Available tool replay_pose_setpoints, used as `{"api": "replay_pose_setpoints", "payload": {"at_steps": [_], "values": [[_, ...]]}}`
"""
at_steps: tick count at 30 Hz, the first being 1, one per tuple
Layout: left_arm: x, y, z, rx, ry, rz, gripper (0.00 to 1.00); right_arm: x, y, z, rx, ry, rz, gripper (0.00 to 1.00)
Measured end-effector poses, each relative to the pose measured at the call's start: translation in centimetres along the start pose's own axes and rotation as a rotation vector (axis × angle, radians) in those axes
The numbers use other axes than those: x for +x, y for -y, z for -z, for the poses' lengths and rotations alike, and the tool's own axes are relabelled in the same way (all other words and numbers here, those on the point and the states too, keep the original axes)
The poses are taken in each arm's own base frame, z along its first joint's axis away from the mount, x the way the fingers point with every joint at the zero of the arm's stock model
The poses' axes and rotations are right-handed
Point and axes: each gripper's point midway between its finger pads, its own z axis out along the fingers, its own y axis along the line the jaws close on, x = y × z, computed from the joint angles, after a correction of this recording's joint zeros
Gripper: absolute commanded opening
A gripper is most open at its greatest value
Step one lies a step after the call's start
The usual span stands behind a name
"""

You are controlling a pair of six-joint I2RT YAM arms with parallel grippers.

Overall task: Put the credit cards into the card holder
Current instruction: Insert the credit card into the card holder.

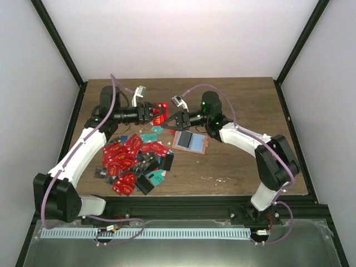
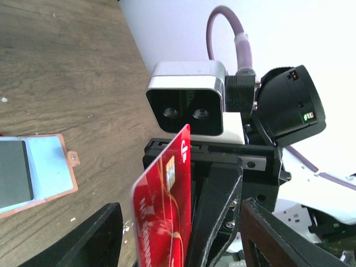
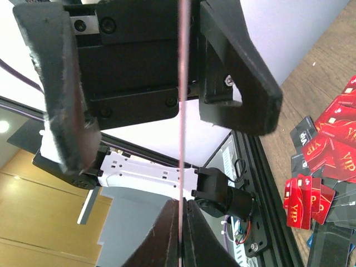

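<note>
A red credit card [image 2: 164, 217] stands on edge between the two grippers above the table [image 1: 239, 161]. It also shows in the top view [image 1: 161, 110], and edge-on as a thin pink line in the right wrist view [image 3: 181, 139]. My right gripper [image 3: 181, 222] is shut on its edge. My left gripper [image 2: 186, 242] is open, one finger on each side of the card and not touching it. The salmon-pink card holder [image 1: 190, 141] lies open on the table just below the grippers, showing a blue inside and a dark card. It also shows in the left wrist view [image 2: 33, 172].
A pile of cards [image 1: 133, 161], mostly red with some black and teal, lies left of the holder; part of it shows in the right wrist view [image 3: 328, 161]. One teal card [image 1: 149, 137] lies between pile and holder. Black frame posts stand at the table's back corners.
</note>
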Motion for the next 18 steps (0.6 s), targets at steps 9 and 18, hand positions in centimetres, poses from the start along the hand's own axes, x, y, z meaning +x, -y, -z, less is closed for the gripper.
{"api": "replay_pose_setpoints", "payload": {"at_steps": [9, 18], "values": [[-0.2, 1.1, 0.9, -0.007, 0.038, -0.042, 0.41, 0.0, -1.0, 1.7, 0.009, 0.033, 0.026, 0.01], [0.2, 1.4, 0.9, 0.022, 0.035, -0.055, 0.04, 0.0, -1.5, 1.7, -0.007, 0.027, 0.038, 0.01]]}}
